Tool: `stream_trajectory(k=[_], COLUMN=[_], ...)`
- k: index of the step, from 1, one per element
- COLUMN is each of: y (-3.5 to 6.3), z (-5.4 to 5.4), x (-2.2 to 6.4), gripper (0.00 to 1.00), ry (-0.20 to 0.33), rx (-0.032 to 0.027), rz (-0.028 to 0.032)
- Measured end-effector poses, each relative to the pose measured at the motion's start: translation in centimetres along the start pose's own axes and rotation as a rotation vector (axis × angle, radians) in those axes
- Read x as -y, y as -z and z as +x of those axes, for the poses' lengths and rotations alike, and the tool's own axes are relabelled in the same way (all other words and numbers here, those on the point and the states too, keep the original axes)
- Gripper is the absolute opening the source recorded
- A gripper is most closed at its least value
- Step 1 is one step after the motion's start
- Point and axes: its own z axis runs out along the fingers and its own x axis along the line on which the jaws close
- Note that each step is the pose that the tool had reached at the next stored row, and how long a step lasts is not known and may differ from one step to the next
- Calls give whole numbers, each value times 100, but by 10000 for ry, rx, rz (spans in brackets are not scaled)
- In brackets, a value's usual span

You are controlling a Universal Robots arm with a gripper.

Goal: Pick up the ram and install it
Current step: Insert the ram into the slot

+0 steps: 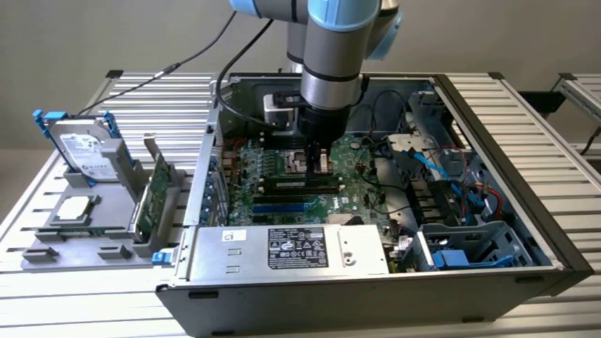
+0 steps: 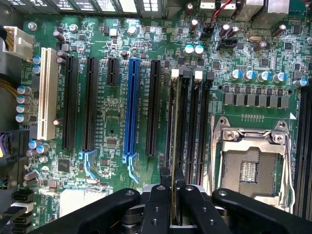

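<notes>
From my station I see the gripper point(image 2: 175, 212) clamped on the ram point(image 2: 175, 146). The stick sits edge-on between the two black fingers point(image 2: 157, 207), which stand narrow, pinching its thin faces with no gap showing on either side. The ram runs straight out from the fingertips as a slim olive-green line, parallel to the black memory slots point(image 2: 195, 122). It lines up with the outermost slot of that bank, the one beside the black expansion slots and farthest from the empty CPU socket point(image 2: 248, 165). I cannot tell whether its lower edge is already in the slot or hanging just above it. The white latch point(image 2: 174, 73) at the far end of that slot is visible past the end of the stick.

In the exterior view the arm reaches straight down into the open computer case point(image 1: 549, 239), with the gripper point(image 1: 317, 165) low over the motherboard point(image 1: 281, 169), just above the memory slots near the middle of the board. The power supply point(image 1: 300, 246) lies along the near side of the case.

Outside the case, on the exterior view's left, a grey tray point(image 1: 56, 243) holds a hard drive point(image 1: 80, 144) in a blue frame and a green board point(image 1: 150, 193) standing upright, well apart from the gripper.
</notes>
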Motion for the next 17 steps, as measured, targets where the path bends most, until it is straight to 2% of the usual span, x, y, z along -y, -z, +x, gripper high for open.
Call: stream_trajectory(k=[17], y=[-38], z=[-25], x=[3], gripper=[14], ry=[3], rx=[-16], rz=[-2])
